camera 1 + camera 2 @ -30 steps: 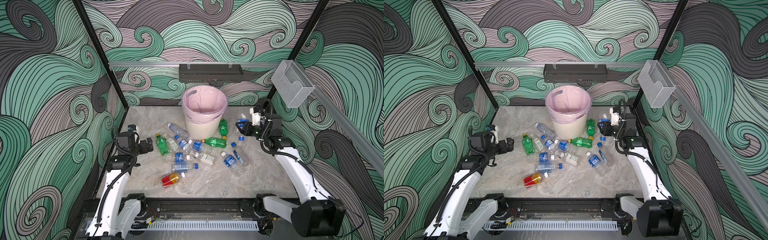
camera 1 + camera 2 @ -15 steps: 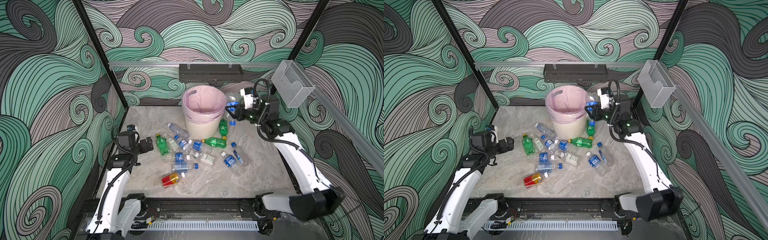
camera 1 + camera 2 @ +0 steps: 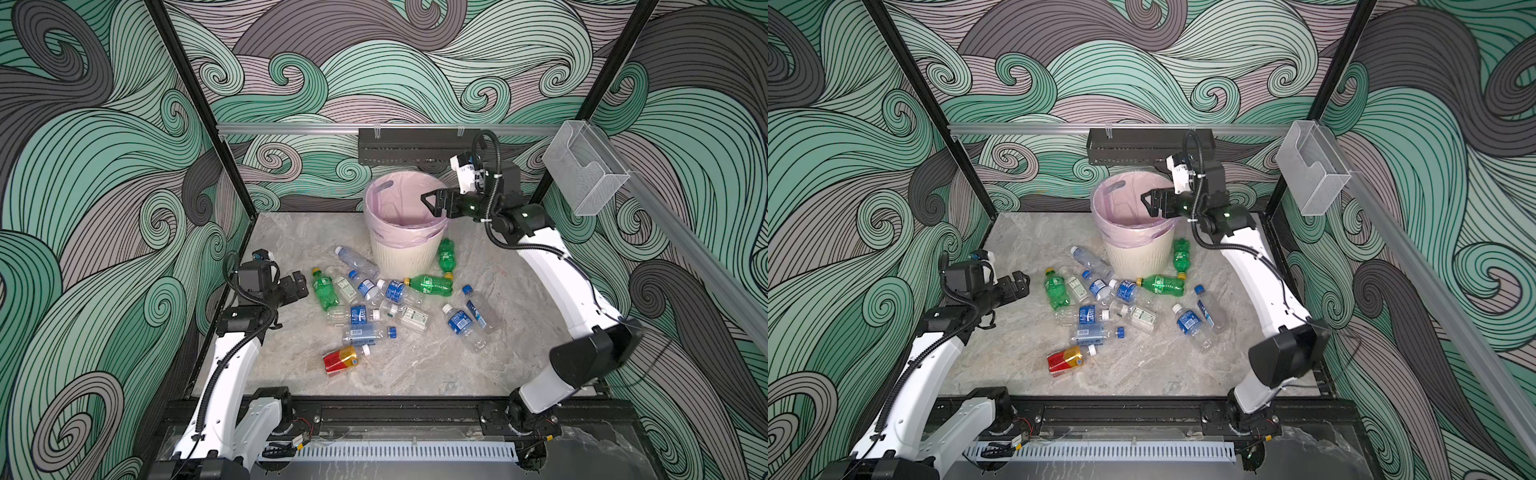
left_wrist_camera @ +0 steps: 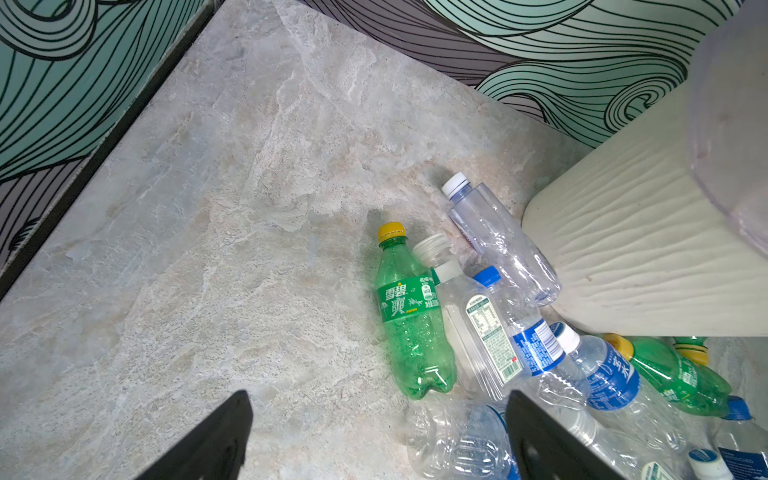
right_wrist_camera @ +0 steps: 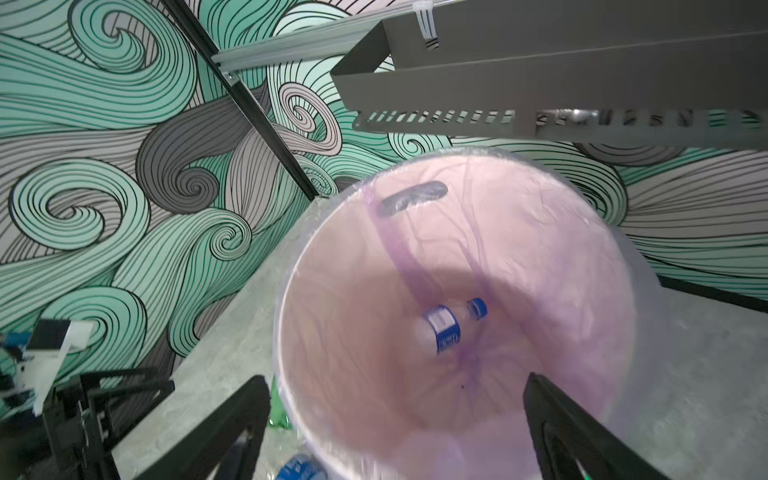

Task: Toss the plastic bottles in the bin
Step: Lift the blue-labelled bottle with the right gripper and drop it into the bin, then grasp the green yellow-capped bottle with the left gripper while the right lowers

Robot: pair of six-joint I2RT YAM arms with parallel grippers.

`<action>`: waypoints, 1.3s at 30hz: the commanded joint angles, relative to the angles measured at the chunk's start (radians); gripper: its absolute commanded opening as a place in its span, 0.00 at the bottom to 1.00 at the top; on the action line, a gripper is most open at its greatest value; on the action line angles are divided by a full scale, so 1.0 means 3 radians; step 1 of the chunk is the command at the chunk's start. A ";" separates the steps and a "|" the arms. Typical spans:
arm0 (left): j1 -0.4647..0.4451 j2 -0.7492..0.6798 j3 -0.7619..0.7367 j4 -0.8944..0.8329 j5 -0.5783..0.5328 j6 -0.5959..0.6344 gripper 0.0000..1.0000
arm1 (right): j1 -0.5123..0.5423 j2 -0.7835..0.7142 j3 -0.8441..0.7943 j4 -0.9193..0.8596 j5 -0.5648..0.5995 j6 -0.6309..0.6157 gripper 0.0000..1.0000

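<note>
The left gripper (image 3: 300,284), wide open and empty, hangs just beside the green Sprite bottle (image 3: 325,291). The bottle lies on the table (image 3: 415,365), toward its middle from the jaws, with its long axis roughly front to back and its cap rearward. The right gripper (image 3: 430,203), also spread and empty, hovers over the bin (image 3: 401,257), which has one blue-labelled bottle (image 5: 442,328) inside.

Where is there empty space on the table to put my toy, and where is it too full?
Bare marble table runs along the front, between the red-and-yellow bottle and the black front rail. More lies in the back corner left of the bin, beyond the left gripper. Crowded: the bottle pile right in front of the bin.
</note>
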 commanded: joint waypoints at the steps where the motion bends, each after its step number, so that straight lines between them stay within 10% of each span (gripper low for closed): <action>1: -0.0020 0.0133 0.0079 0.0076 0.0069 -0.0151 0.96 | -0.0009 -0.0660 -0.0441 0.0106 0.0219 -0.0140 0.99; 10: -0.0098 0.0635 0.0186 0.0034 0.0248 -0.0320 0.95 | -0.0207 -0.1772 -0.2093 0.0173 0.0817 0.0171 0.99; 22: -0.0431 0.1659 0.0427 0.0047 0.0201 -0.0482 0.92 | -0.0277 -0.2648 -0.3542 0.0354 0.0553 0.0549 0.99; 39: -0.0572 0.2586 0.0648 0.0277 0.0057 -0.0485 0.71 | -0.0276 -0.2830 -0.3812 0.0452 0.0481 0.0487 0.99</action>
